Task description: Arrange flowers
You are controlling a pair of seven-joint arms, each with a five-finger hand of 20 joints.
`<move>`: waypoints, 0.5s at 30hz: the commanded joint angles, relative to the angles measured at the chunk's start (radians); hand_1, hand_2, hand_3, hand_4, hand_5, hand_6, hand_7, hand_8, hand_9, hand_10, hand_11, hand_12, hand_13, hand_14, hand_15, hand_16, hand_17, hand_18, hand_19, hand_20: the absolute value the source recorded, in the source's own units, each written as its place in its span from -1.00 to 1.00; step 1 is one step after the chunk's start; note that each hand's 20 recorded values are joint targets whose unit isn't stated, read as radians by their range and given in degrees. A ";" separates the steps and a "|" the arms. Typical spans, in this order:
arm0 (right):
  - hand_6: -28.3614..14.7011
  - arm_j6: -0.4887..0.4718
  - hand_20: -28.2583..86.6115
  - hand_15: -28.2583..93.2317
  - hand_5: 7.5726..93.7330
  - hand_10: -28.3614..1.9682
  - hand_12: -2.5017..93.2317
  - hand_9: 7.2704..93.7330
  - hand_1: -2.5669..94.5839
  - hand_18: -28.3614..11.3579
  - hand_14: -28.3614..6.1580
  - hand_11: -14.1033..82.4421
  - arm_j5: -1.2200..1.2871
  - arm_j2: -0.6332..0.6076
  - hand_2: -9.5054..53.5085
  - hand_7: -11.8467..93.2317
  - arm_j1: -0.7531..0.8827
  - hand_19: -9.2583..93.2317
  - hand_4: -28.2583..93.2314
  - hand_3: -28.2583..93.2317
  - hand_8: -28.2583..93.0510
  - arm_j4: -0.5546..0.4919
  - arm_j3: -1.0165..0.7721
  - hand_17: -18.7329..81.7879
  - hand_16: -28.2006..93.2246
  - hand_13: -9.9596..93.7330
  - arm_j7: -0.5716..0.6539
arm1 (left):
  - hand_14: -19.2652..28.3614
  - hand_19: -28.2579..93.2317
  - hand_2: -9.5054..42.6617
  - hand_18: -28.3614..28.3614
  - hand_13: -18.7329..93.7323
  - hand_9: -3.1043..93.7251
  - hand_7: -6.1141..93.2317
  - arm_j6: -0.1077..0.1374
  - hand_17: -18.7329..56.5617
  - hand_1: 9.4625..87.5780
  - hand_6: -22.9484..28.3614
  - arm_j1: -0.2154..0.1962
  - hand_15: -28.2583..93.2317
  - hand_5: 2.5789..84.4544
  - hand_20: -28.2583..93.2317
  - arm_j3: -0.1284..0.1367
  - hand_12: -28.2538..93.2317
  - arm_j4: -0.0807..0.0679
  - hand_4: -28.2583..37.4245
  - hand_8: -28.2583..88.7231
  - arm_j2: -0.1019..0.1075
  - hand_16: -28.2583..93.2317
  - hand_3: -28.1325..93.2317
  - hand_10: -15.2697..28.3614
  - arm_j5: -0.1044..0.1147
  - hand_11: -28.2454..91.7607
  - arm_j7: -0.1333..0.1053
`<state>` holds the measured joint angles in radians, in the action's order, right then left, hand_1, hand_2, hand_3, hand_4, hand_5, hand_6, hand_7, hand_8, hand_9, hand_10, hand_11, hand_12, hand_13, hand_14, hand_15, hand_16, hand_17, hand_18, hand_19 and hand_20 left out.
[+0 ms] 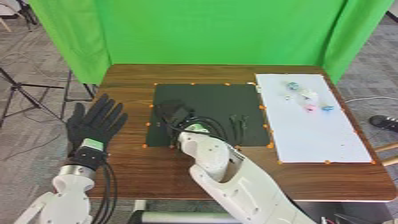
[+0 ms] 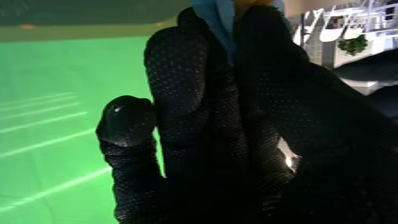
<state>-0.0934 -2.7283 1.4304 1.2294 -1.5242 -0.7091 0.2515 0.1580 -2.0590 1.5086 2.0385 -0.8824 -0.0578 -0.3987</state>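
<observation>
A brown wooden table (image 1: pixel 133 172) with rounded corners stands on a grey carpeted floor (image 1: pixel 35 107). Beyond its far edge hangs a bright green backdrop (image 1: pixel 209 35), which shows vertical folds toward both sides. Black tripod legs (image 1: pixel 34 86) stand on the carpet to the left of the table; a thin pale cable (image 1: pixel 369 98) lies to its right. The right wrist view records pale, slanting streaks of light (image 2: pixel 53 139) across the backdrop, white chairs (image 2: pixel 331 33) in a brightly lit area, and, apparently, a green leafy plant (image 2: pixel 353 44) near them.
</observation>
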 commanded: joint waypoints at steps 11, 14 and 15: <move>0.18 0.002 0.14 0.28 0.30 0.11 -0.39 0.51 0.20 -0.62 0.38 -0.42 0.009 0.015 -1.00 -0.23 0.024 0.97 -1.00 0.68 -0.56 -0.018 0.015 0.20 0.14 0.59 0.051 | 0.35 0.01 -0.09 0.46 -0.27 -0.26 -0.62 0.007 -0.64 -0.60 0.18 -0.015 -0.01 -0.13 -0.37 0.017 -0.35 0.011 -1.00 -0.67 -0.008 -0.65 0.65 0.28 -0.010 -0.21 0.008; 0.21 0.008 0.14 0.28 0.30 0.02 -0.50 0.46 0.19 -0.62 0.38 -0.34 0.002 0.012 -1.00 -0.27 0.022 0.97 -1.00 0.67 -0.66 -0.026 0.011 0.20 0.14 0.59 0.048 | 0.35 0.01 -0.09 0.46 -0.27 -0.26 -0.62 0.015 -0.64 -0.60 0.17 -0.022 -0.01 -0.13 -0.37 0.019 -0.35 0.013 -1.00 -0.67 -0.006 -0.65 0.65 0.28 0.001 -0.21 -0.006; 0.22 0.005 0.14 0.28 0.30 0.00 -0.52 0.45 0.19 -0.63 0.38 -0.32 0.010 0.013 -1.00 -0.28 0.024 0.97 -1.00 0.67 -0.72 -0.028 0.007 0.20 0.14 0.58 0.048 | 0.35 0.01 -0.11 0.46 -0.27 -0.26 -0.62 0.008 -0.64 -0.59 0.18 -0.024 -0.01 -0.13 -0.37 0.021 -0.35 0.011 -1.00 -0.67 -0.007 -0.65 0.65 0.28 -0.004 -0.21 -0.004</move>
<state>-0.1086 -2.7212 1.4405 1.2549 -1.5282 -0.7030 0.2798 0.1615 -2.0597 1.5164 2.0403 -0.8840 -0.0602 -0.3939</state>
